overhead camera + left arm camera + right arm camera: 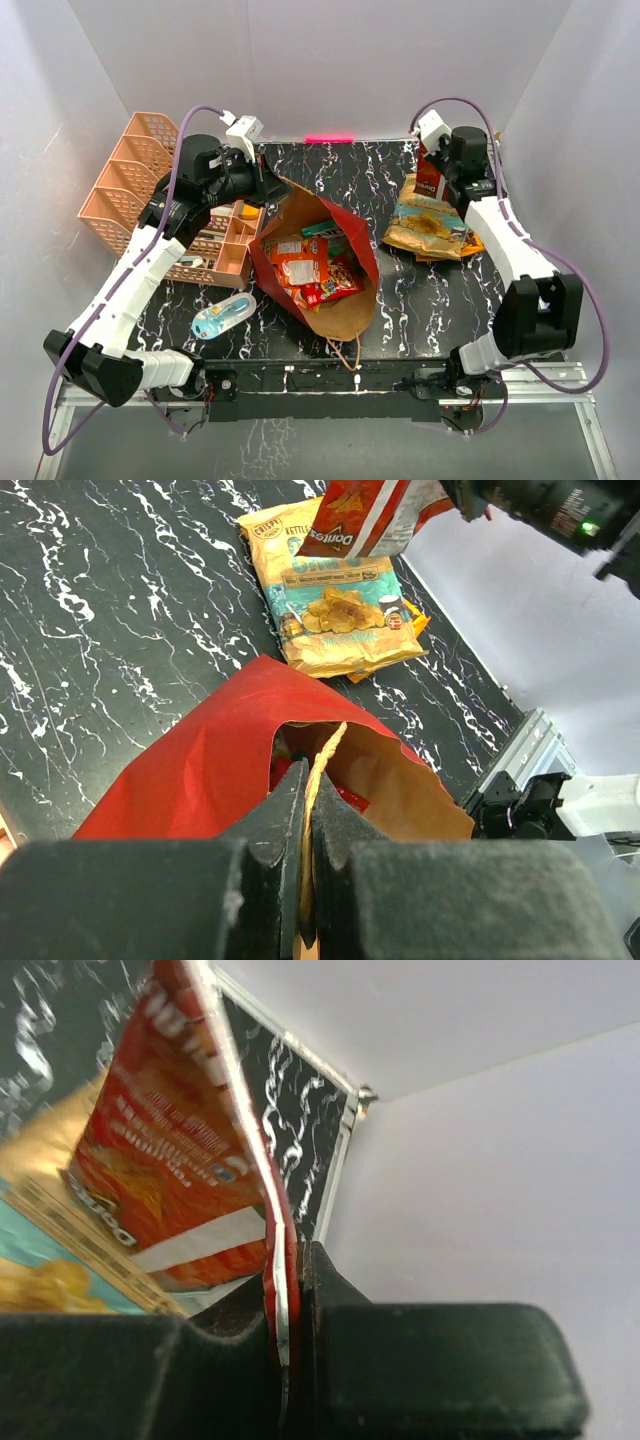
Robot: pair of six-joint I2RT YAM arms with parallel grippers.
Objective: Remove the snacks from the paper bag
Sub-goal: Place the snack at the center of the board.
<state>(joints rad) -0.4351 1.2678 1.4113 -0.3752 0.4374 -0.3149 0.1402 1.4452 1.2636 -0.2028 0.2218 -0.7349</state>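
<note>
The paper bag (352,238), red outside and brown inside, lies open in the middle of the table with several snacks (310,272) inside. My left gripper (270,190) is at its far rim. In the left wrist view that gripper (308,780) is shut on the bag's twine handle (328,748) above the red wall (190,770). My right gripper (432,165) hangs at the back right, shut on the top edge of a red Doritos bag (430,186), which dangles from the gripper (290,1265) in the right wrist view (160,1150). Below it a gold kettle chip bag (430,228) lies flat on the table.
A pink basket organizer (150,190) stands at the left, close to my left arm. A blue-white blister pack (222,316) lies in front of it. The table's right edge and metal rail (520,750) run beside the chip bag (340,610). White walls close in the table.
</note>
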